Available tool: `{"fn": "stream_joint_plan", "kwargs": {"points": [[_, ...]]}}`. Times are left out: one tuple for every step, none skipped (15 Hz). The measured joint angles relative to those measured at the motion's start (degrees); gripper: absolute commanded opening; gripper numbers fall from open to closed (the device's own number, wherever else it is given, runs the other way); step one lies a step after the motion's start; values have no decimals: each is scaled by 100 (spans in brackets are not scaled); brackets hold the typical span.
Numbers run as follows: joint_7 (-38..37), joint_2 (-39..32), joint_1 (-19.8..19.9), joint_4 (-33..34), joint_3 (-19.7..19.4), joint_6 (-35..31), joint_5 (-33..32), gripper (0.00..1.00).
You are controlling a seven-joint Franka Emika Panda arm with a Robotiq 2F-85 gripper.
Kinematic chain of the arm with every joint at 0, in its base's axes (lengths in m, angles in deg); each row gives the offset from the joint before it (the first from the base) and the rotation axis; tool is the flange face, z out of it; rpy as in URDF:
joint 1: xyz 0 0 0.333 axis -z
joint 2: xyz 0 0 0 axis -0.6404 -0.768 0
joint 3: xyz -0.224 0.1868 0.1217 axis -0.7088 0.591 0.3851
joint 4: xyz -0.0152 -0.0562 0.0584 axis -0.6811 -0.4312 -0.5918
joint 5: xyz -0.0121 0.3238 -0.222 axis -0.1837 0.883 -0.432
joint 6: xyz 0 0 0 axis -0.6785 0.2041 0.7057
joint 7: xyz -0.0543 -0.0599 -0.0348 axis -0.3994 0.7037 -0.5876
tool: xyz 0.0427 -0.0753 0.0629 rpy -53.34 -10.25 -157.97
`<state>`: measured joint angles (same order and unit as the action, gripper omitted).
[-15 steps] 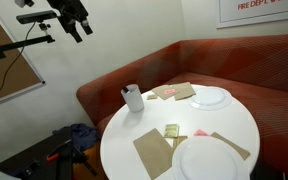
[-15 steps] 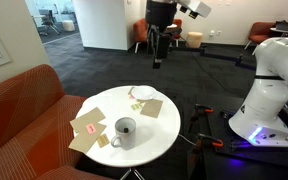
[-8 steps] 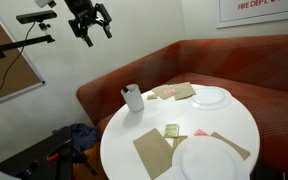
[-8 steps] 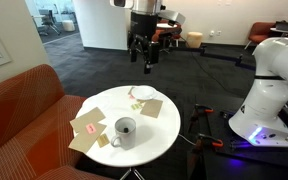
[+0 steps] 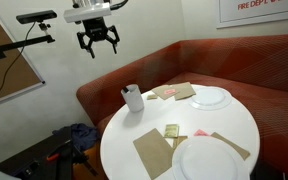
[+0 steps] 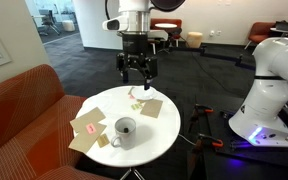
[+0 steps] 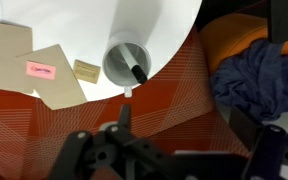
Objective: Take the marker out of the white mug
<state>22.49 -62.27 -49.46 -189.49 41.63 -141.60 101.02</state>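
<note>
The white mug [image 5: 133, 98] stands upright near the edge of the round white table [image 5: 234, 125]. It also shows in the other exterior view [image 6: 124, 131] and in the wrist view [image 7: 129, 60]. The white marker [image 7: 138, 72] with a black cap leans inside the mug, and its tip pokes just above the rim in an exterior view [image 5: 127, 90]. My gripper [image 5: 99, 42] is open and empty. It hangs high in the air, well above the table and off to the side of the mug in both exterior views [image 6: 136, 75]. In the wrist view the open jaws [image 7: 199, 105] frame the red couch.
Two white plates [image 5: 211, 97] [image 5: 210, 158], brown paper napkins [image 5: 152, 152], a pink note [image 7: 42, 70] and a small packet [image 5: 171, 131] lie on the table. A red couch [image 5: 184, 60] wraps around it. A blue cloth [image 7: 254, 75] lies nearby. A white robot base [image 6: 269, 95] stands beyond.
The arm has swung in from the far side toward the table. The gripper has turned to point downward and come lower. It is still open and empty.
</note>
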Motion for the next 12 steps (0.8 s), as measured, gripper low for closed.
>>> {"fn": "stream_joint_plan", "kwargs": {"points": [[259,-122,9,74,0,122,41,100],[489,-249,20,156,3,247,42,100],[684,-374,31,234,9,348,8,100],[868,-496,44,312,22,410,-67,100],[1014,-614,59,379,44,430,-180,100],[1113,-723,75,447,72,430,-306,100],[1173,-819,79,506,87,430,-389,100],[1183,-879,79,547,95,430,-419,100],[1184,-913,79,578,100,430,-427,100],[1184,-924,80,594,102,430,-429,100],[1184,-924,80,602,103,430,-429,100],[1184,-924,80,608,104,430,-429,100]]}}
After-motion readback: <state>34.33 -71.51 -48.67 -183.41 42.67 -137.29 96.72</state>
